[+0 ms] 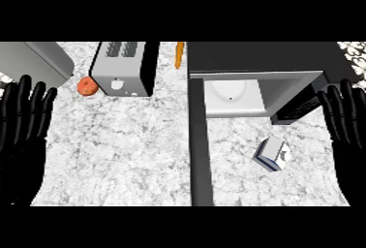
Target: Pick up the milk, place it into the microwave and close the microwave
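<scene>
White milk carton [272, 153] on counter [121, 145] | microwave [250, 92] open, holding nothing | both hands' fingers straight, empty

A kitchen, shown by a marbled stone counter [129, 145] carrying a silver toaster [123, 68], an open microwave [250, 82] with its door [200, 145] swung outward, a milk carton [272, 153], and an orange fruit [87, 86] beside the toaster.

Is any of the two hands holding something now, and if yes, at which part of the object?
Nothing is held. The left hand and right hand are both open at the view's edges, and the milk lies untouched on the counter.
</scene>
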Controlling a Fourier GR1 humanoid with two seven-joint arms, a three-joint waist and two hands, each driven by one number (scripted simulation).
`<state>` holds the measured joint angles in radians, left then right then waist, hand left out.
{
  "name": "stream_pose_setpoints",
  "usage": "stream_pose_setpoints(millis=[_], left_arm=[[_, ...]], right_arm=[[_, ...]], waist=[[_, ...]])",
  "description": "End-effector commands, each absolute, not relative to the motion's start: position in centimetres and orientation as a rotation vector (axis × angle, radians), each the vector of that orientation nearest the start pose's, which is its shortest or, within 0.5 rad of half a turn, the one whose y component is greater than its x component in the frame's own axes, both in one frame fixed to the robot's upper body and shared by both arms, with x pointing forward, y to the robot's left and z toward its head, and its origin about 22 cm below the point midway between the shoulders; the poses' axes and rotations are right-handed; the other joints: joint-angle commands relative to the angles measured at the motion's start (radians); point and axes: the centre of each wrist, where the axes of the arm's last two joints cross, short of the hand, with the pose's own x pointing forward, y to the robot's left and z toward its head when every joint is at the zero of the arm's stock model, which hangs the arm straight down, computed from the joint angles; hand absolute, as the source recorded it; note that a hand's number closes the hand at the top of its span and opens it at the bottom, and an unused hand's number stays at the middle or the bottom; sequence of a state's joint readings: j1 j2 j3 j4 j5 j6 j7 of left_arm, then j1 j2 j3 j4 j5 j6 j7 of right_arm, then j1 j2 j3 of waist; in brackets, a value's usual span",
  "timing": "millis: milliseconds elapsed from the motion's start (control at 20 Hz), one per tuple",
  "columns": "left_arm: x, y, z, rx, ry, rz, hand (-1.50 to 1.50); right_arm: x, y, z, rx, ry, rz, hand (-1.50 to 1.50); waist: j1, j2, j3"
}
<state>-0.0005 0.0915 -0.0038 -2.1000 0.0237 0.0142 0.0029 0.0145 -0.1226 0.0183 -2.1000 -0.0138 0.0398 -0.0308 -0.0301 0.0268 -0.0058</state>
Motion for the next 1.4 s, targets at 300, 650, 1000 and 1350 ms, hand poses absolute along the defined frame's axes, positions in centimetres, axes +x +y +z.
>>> stream_pose_setpoints(millis=[300, 650, 1000, 1350], left_arm=[[20.0, 24.3, 10.8, -0.017, -1.976, -0.012, -1.5], [16.6, 26.0, 10.5, -0.003, -1.968, -0.008, -1.5], [14.1, 28.0, 11.4, -0.02, -1.972, 0.003, -1.5], [13.7, 28.8, 10.5, -0.051, -1.967, 0.013, -1.5]], right_arm=[[19.6, -18.8, 12.8, -0.337, -2.042, -0.057, -1.5], [18.5, -13.6, 12.6, -0.343, -2.021, -0.068, -1.5], [18.0, -14.3, 11.2, -0.474, -1.937, -0.092, -1.5], [18.4, -16.0, 8.6, -0.485, -1.869, -0.118, -1.5]], waist=[[0.036, -0.03, 0.004], [0.038, -0.029, 0.005], [0.035, -0.028, 0.006], [0.032, -0.027, 0.006]])
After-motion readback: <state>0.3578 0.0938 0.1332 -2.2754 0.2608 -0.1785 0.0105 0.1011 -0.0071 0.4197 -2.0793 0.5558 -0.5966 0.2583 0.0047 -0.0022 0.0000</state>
